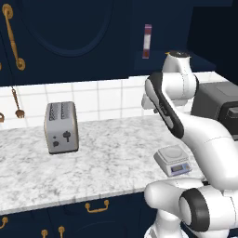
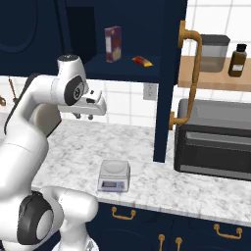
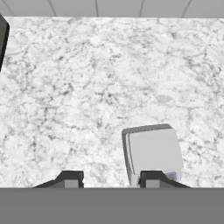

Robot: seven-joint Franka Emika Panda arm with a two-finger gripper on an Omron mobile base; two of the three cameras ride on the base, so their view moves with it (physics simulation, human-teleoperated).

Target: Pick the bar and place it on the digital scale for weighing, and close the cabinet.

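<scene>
Item: small orange-yellow snack bar (image 2: 142,61) lying on our open navy cabinet's shelf (image 2: 128,69), two-finger gripper (image 3: 108,178) apart and empty above the light-grey digital scale (image 2: 114,176); risk, clipping the neighbouring upright maroon pack (image 2: 112,43).

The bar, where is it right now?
In the right base view, the bar lies on the open cabinet shelf, right of the upright pack.

One bar (image 2: 142,61), one digital scale (image 2: 114,175), one toaster (image 1: 61,127), one toaster oven (image 2: 214,139), two shelf containers (image 2: 213,53).
</scene>
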